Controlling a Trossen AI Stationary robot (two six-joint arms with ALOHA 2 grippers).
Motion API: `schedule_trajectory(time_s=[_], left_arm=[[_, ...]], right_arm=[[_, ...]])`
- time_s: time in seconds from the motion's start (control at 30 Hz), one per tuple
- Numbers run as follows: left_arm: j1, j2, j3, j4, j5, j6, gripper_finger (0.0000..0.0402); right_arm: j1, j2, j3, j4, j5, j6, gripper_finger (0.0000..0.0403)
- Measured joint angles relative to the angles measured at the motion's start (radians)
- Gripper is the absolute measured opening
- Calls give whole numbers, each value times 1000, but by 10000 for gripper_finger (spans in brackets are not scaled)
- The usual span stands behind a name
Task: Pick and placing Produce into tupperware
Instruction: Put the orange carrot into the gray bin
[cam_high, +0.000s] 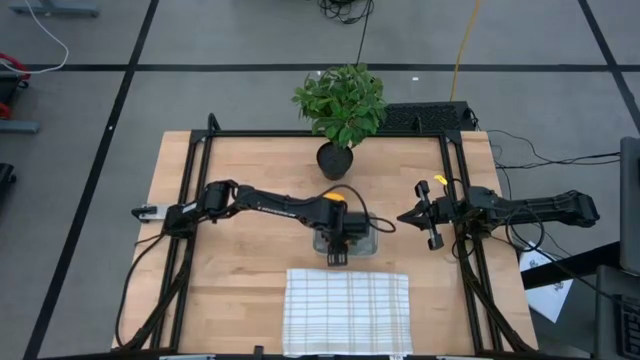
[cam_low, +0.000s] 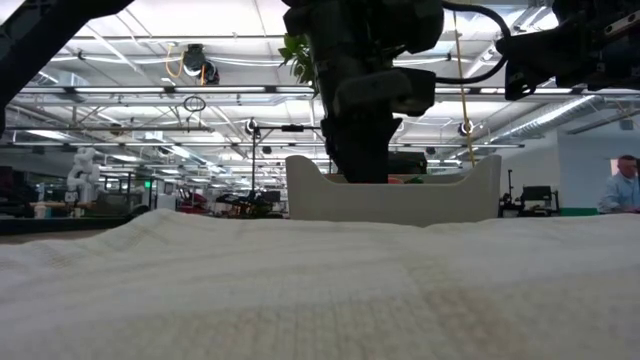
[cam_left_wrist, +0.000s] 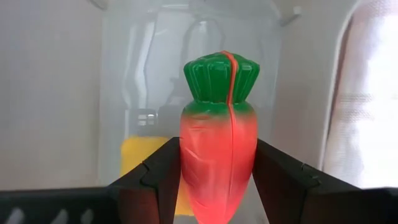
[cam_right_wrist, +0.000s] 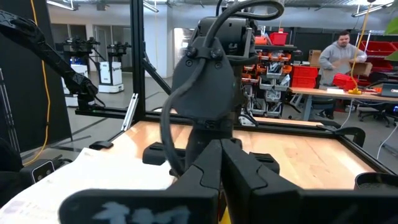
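The carrot (cam_left_wrist: 219, 143) (green top outward) is clamped between the fingers (cam_left_wrist: 160, 180) of the left gripper (cam_high: 337, 250), held over the clear tupperware (cam_high: 366, 241), in which something yellow (cam_left_wrist: 140, 158) lies, while the right gripper (cam_high: 432, 222) is kept closed and empty beside it.
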Motion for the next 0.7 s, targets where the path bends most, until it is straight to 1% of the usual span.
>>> schedule_trajectory(time_s=[0.47,0.7], left_arm=[[0,0,0,0,-1,-2,175],[0,0,0,0,-9,31,175]], right_arm=[[0,0,0,0,0,-3,0],[0,0,0,0,0,-4,0]])
